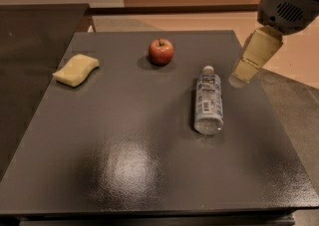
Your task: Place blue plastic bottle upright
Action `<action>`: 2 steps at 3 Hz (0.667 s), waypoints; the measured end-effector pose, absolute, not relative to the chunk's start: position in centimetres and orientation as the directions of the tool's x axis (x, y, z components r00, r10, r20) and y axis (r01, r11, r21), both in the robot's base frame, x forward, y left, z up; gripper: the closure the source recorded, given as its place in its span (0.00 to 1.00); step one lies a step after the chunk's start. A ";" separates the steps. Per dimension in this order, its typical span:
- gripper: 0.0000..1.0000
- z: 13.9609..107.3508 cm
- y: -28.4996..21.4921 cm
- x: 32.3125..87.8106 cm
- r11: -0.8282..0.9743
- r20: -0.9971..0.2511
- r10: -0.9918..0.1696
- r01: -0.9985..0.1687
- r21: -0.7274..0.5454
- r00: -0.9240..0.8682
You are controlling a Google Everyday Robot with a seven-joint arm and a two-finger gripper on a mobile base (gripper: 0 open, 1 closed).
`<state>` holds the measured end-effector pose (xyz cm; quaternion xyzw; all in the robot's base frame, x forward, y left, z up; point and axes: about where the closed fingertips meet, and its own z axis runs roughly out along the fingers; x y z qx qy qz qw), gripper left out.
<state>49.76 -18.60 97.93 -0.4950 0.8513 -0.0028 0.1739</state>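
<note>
One bottle flat, near jaws

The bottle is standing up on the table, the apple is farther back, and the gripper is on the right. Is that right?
No. The camera view shows the blue plastic bottle lying on its side on the table. The apple is farther back and the gripper is on the right.

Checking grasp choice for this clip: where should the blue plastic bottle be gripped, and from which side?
Probably mid-body, across the label, from above: the blue plastic bottle lies on its side, cap toward the far edge, both long sides free. The gripper hovers beside its cap end.
</note>
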 end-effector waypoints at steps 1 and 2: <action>0.00 97.1 -16.7 51.7 0.614 -0.293 -0.778 -0.771 -0.169 -0.556; 0.00 95.3 -16.1 52.6 0.723 -0.274 -0.684 -0.678 -0.133 -0.676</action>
